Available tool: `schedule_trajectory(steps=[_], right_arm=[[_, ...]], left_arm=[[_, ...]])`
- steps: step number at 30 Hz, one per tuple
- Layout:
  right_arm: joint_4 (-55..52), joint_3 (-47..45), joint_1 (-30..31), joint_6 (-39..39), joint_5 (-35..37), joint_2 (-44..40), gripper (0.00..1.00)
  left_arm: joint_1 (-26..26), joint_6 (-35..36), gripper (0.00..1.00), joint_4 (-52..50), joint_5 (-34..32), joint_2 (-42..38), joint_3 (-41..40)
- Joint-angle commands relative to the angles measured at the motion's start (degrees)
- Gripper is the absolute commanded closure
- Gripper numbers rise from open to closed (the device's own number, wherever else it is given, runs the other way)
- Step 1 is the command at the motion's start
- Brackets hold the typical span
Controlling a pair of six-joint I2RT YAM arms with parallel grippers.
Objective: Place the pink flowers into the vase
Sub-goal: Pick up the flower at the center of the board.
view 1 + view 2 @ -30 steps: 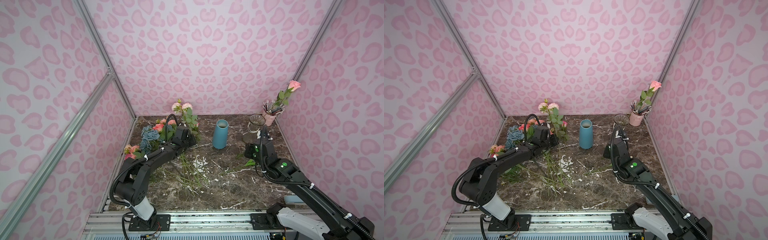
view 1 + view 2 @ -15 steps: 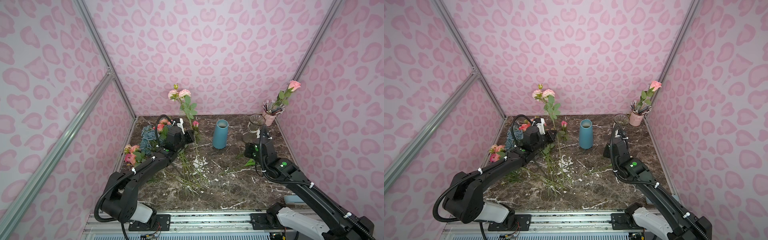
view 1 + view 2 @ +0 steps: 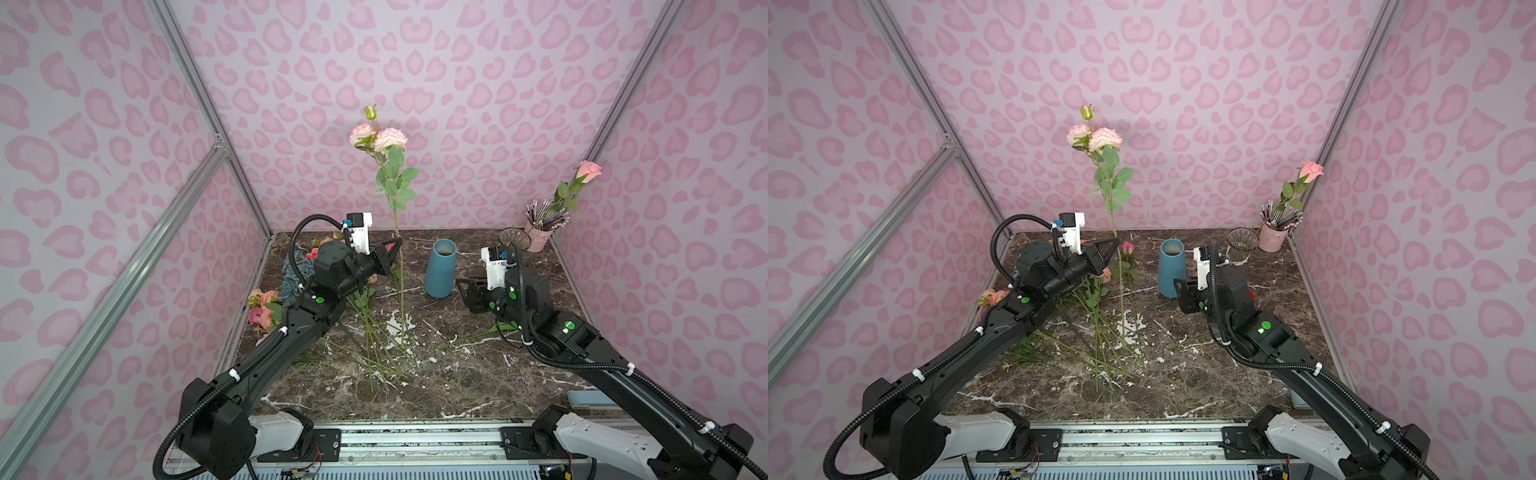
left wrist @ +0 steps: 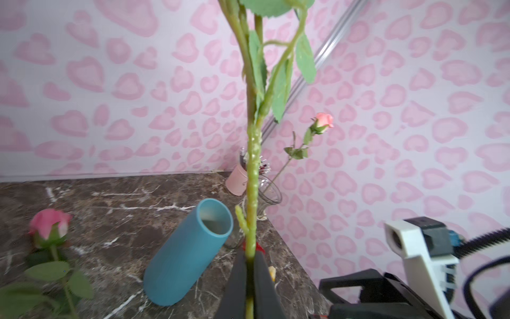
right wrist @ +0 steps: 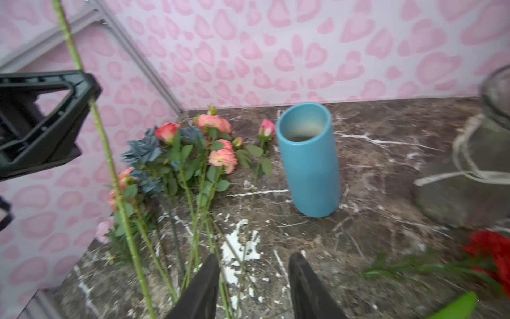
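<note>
Since the earlier frame the left gripper (image 3: 397, 243) has risen, and it is clamped on the long green stem of a pale pink two-bloomed flower (image 3: 379, 138), held upright with its heads well above the table. To the left, the remaining pink and salmon flowers (image 5: 218, 143) lie heaped with a dusty-blue hydrangea bunch (image 5: 143, 150), their stems fanning forward under the arm. A small pink rosebud (image 5: 267, 128) lies between the heap and the teal cylindrical vase (image 3: 440, 268), which stands upright just right of the held stem and shows a bare inside. The right gripper (image 5: 254, 258) hovers near the vase, jaws apart around nothing, with a red bloom (image 5: 491, 248) beside it. Farther right stand a clear glass vase (image 3: 510, 239) with a single pink rose and a pink pot (image 3: 538, 239) holding pencils. The dark veined marble tabletop (image 3: 457, 374) sits inside pink heart-print walls (image 3: 457, 83).
</note>
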Motion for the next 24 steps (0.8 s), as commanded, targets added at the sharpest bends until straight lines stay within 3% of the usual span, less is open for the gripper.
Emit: schedule_trajectory(steps=[1, 5, 12, 24], right_arm=[[6.5, 1.7, 0.8, -1.0, -9.8, 0.6, 0.55], [10.1, 3.3, 1.1, -0.2, -13.0, 0.9, 0.56], [14.8, 6.8, 1.1, 1.1, -15.8, 2.9, 0.56], [27.7, 4.8, 0.9, 4.5, -15.6, 5.1, 0.56]], left_arm=[[-0.7, 2.2, 0.96, 0.9, 9.7, -0.1, 2.3], [-1.6, 3.8, 0.96, -0.3, 13.4, -1.1, 2.6], [-2.7, 8.1, 0.96, -6.2, 13.7, -2.8, 2.8], [-3.4, 9.2, 0.96, -7.8, 16.5, -2.9, 2.9]])
